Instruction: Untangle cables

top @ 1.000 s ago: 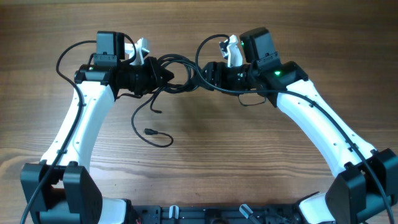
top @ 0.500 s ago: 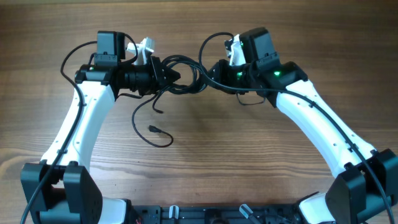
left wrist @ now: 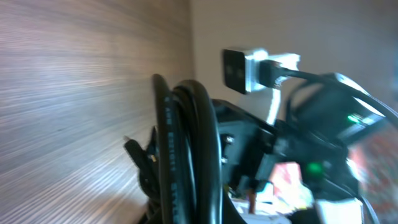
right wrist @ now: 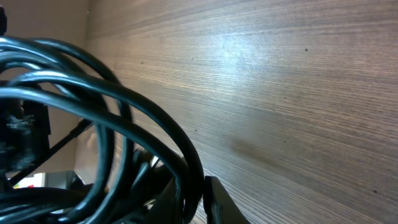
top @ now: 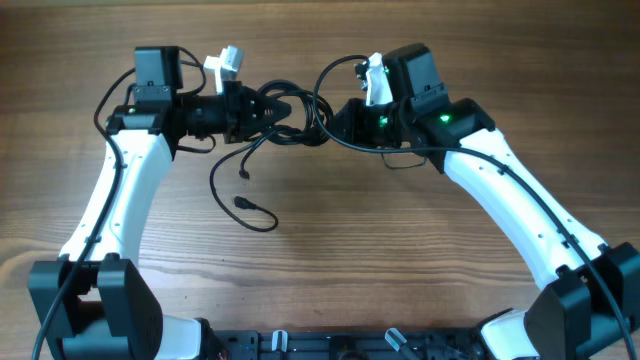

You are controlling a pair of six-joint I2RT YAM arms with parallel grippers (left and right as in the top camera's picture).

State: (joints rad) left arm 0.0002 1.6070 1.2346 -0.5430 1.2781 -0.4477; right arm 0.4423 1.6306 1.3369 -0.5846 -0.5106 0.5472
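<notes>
Overhead, the cables (top: 298, 112) are held clenched in the left gripper (top: 278, 110) jaws — the right gripper (top: 338, 120) jaws are closed too — and a gentle pulling-apart is judged due.

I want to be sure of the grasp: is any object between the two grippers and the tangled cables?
Nothing visible stands between them. The cables hang bunched directly between the left gripper and the right gripper, both at the tangle. Loose ends trail down to the wooden table.

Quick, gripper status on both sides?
Left gripper: closed, holding the cables.
Right gripper: closed, at the cables.
</notes>
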